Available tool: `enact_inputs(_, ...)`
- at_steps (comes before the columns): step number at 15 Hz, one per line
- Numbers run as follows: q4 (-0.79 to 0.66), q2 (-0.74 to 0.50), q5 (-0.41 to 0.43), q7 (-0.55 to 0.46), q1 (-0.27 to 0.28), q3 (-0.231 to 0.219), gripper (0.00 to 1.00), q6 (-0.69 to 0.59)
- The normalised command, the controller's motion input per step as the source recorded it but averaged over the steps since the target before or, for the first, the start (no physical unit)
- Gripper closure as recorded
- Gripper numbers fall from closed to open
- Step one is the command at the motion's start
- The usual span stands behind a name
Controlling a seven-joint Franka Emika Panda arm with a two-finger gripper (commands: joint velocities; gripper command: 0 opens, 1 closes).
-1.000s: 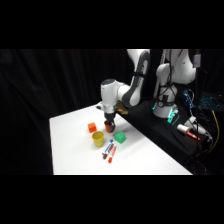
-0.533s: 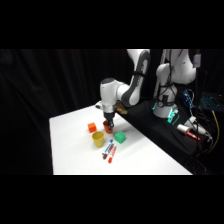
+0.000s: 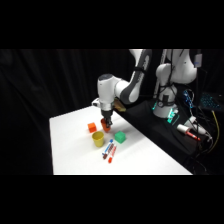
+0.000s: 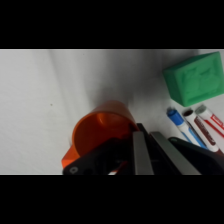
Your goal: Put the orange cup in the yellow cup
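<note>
A: Wrist view: claw [image 4: 142,150] closed on the orange cup [image 4: 102,131], pinching its rim, near the bench [image 4: 30,100].

B: Yellow cup [image 3: 98,139] sits just below-left. Risk?

A: Rim-only grip; the cup may tilt, slip, and miss.

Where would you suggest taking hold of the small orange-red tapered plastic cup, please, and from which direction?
Grip the small orange-red tapered plastic cup by its round rim, coming straight down from above. It appears to hang from the gripper with its mouth open to the wrist camera, so one finger can go inside and one outside the thin wall. The tapered sides would likely slip in a side pinch. The gripper is already right at it.
</note>
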Motion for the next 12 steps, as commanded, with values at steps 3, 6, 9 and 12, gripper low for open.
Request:
enact_inputs(3,0.19,-0.2,-0.187,0.1,0.071,0.03,0.96,-0.43)
enact_inputs(6,0.26,-0.09,-0.154,0.07,0.031,0.078,0.96,-0.38)
enact_inputs(9,0.29,-0.02,-0.16,0.07,0.029,0.078,0.96,-0.32)
enact_inputs(12,0.3,0.02,-0.162,0.05,0.032,0.076,0.96,-0.28)
